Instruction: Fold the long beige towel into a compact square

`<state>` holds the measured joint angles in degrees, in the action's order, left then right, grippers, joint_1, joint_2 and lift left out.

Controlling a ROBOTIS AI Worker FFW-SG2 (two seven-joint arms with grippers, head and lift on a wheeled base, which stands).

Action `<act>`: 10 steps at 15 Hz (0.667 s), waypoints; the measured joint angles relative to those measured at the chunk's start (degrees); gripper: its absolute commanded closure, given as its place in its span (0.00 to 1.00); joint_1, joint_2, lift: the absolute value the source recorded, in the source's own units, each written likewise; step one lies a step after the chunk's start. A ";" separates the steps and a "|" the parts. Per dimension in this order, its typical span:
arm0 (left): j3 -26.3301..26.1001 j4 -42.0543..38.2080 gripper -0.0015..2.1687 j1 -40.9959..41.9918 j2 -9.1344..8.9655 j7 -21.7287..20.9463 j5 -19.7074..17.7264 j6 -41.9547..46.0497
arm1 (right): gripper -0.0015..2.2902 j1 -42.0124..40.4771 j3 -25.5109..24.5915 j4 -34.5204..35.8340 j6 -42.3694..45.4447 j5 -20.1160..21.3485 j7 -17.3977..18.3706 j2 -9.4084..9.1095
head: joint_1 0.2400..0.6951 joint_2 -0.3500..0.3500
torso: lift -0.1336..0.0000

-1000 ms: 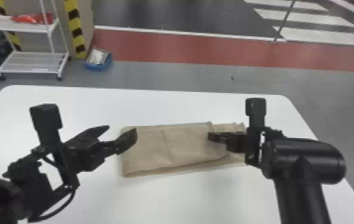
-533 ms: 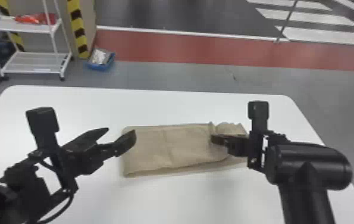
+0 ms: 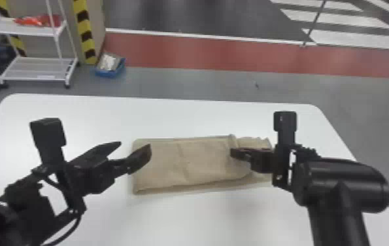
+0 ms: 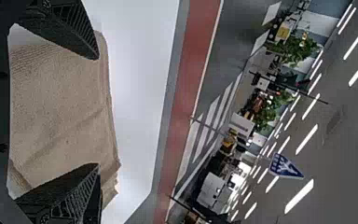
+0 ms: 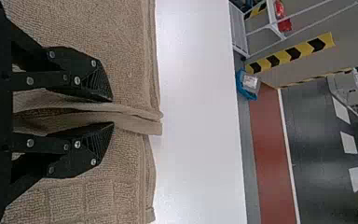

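In the head view, the beige towel [image 3: 200, 160] lies folded lengthwise on the white table, with a raised ridge near its right end. My left gripper [image 3: 134, 149] is over the towel's left end, open, holding nothing; the left wrist view has the towel [image 4: 65, 107] behind the spread fingers of the left gripper [image 4: 98, 112]. At the ridge, my right gripper [image 3: 236, 155] is part open around the towel. From the right wrist, a doubled edge of the towel [image 5: 135, 119] stands between the fingertips of the right gripper [image 5: 113, 112], with more cloth on both sides.
The white table [image 3: 177, 117] extends around the towel. Past its far edge stand a white shelf cart [image 3: 36, 31] with red items at the far left and a blue box [image 3: 110, 65] on the floor.
My right gripper has moved slightly right and nearer in the head view, and the towel's right end looks more bunched around it. My left gripper has shifted only a little.
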<state>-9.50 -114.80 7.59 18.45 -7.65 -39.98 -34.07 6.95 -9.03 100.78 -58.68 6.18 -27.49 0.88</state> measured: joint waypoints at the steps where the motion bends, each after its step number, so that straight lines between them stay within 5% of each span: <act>1: 0.05 -0.25 0.03 0.14 0.02 0.00 0.00 -0.12 | 0.37 -0.14 0.11 0.37 -0.18 0.03 -0.02 0.00 | 1.00 0.27 | 0.07; 5: 0.23 -1.04 0.03 0.63 0.09 0.00 -0.01 -0.46 | 0.39 -1.25 0.96 3.22 -0.88 -0.03 -0.02 0.00 | 1.00 0.28 | 0.07; 8: 0.58 -2.13 0.03 1.15 0.09 0.00 -0.01 -1.01 | 0.62 -1.71 1.16 3.95 -1.44 0.07 -0.14 0.00 | 1.00 0.28 | 0.07; 10: 0.98 -2.57 0.03 1.82 0.13 0.00 -0.01 -1.23 | 0.65 -1.80 1.00 3.98 -1.76 0.15 -0.71 0.00 | 1.00 0.28 | 0.07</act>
<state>-8.52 -117.37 9.40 18.58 -7.65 -39.99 -35.30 5.15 -8.02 104.76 -60.44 6.33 -28.20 0.88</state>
